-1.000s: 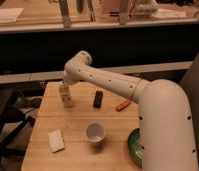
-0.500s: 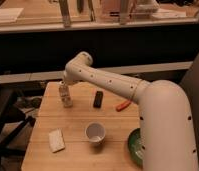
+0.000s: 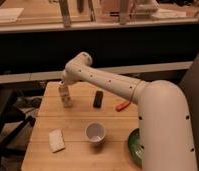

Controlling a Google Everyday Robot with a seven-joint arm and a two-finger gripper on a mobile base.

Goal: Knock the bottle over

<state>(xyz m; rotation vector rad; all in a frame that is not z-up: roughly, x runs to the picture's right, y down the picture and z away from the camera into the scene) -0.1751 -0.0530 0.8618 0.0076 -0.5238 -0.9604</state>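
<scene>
The bottle [image 3: 66, 96] is small, slim and whitish with a pale label. It stands at the far left of the wooden table [image 3: 78, 147], roughly upright. My white arm reaches in from the lower right, bends at a joint above the table's back edge and comes down. My gripper [image 3: 63, 86] is right above and behind the bottle's top, at or touching it. The bottle hides its tips.
A black rectangular block [image 3: 98, 98] lies right of the bottle, and an orange object [image 3: 122, 105] lies right of the block. A white cup [image 3: 95, 133] stands mid-table near the front. A pale flat piece [image 3: 56, 140] lies front left. A green bowl [image 3: 134, 148] sits at the right edge, partly behind my arm.
</scene>
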